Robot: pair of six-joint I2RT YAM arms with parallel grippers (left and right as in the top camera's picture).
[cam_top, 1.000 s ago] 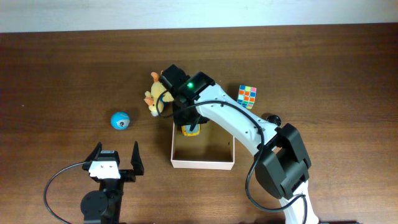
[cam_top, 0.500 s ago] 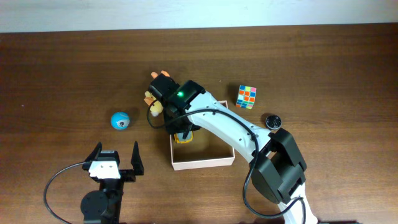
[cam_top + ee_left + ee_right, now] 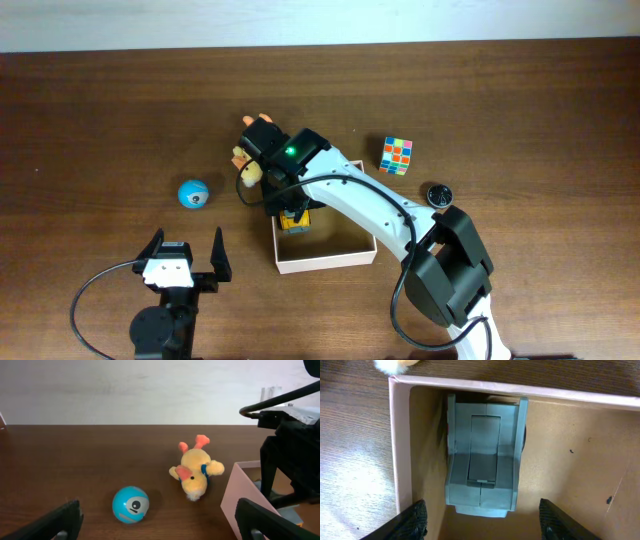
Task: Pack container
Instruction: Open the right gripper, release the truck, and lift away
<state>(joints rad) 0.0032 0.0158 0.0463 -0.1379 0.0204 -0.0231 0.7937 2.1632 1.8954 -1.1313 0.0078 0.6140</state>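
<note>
Swinging left over the past second, the right jaws are now hovering over the container's far-left corner; the container is sitting on the worktop, slightly skewed. They are gaping wide, gripping nothing, above a grey toy lying inside. The left jaws are also standing spread wide, empty, facing a blue ball and plush duck.

The container is cream-walled (tan floor), the ball blue, the plush yellow-orange.

Grey toy in container corner
</note>
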